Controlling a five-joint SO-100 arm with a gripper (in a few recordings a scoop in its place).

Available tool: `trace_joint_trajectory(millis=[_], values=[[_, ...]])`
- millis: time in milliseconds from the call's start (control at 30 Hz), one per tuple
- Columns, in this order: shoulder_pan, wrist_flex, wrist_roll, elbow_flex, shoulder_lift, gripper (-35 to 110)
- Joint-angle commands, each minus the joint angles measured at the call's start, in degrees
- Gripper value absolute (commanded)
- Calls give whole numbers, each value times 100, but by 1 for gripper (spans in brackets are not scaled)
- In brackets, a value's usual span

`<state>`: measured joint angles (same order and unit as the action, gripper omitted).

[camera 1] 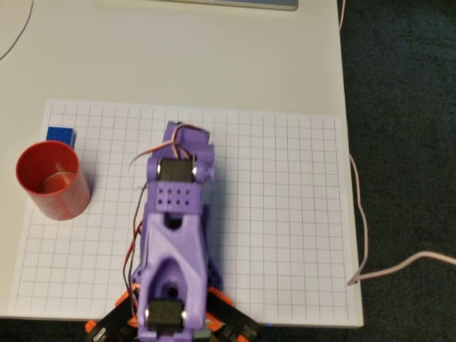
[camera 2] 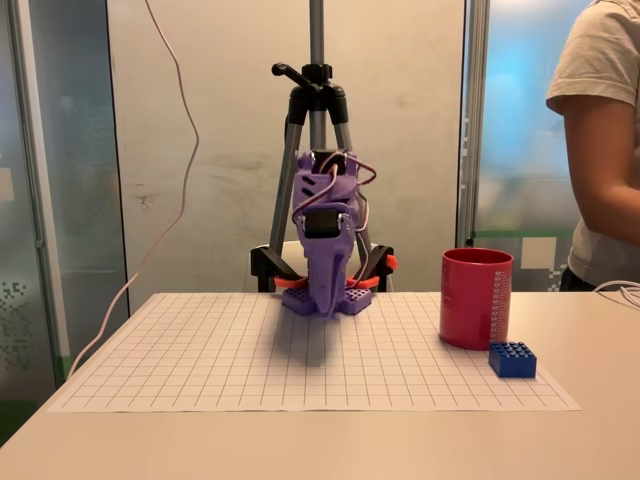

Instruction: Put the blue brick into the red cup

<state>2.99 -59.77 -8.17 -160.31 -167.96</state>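
Small bright blue rectangular plastic building brick (camera 2: 512,359): nearest item in the fixed view, flat on the gridded white paper mat (camera 2: 200,370), studs up, at the mat's right side. In the overhead view (camera 1: 60,134) at the mat's upper left corner, just beside the cup's rim; touching or apart cannot be told.

Red cylindrical plastic cup (camera 2: 476,298): upright, mouth open, just behind and slightly left of the brick in the fixed view. In the overhead view (camera 1: 53,179) at the mat's left edge, inside pale at the bottom, contents unclear.

Gridded white paper mat (camera 1: 285,214): spread over a pale cream worktop (camera 1: 214,57), reaching almost to the worktop's right edge.

Purple plastic robot arm (camera 2: 325,240): folded, standing at the mat's far middle in the fixed view, well apart from cup and brick. Orange-and-black base clamps at its foot. In the overhead view (camera 1: 174,242) stretched from the bottom edge toward the mat's middle, thin red and white wires looped over the servo.

Jaws: tucked under the arm's body, spread or pressed together cannot be told; nothing seen pinched.

Black tripod (camera 2: 316,130): directly behind the arm.

Thin pinkish cable (camera 1: 370,263): trailing off the worktop's right edge.

Person in a pale short-sleeved shirt (camera 2: 600,150): standing at the far right, arm hanging.
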Motion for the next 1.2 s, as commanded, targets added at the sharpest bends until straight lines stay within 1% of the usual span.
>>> trace_joint_trajectory(millis=[0, 167, 300, 367, 467, 733, 900, 1033, 1167], values=[[703, -431, -141, 2355, 949, 0], [729, -1960, 35, 5581, 2452, 0], [229, -3296, 431, 8235, 3850, 0], [-88, -3788, 624, 9132, 4482, 0], [-404, -3858, 1037, 9448, 5045, 0], [-1160, -3806, 2145, 9369, 6240, 0], [-1696, -3850, 2646, 10143, 7066, 0], [-2180, -3841, 3349, 10775, 7471, 0], [-2786, -3858, 4043, 10811, 7620, 0]])
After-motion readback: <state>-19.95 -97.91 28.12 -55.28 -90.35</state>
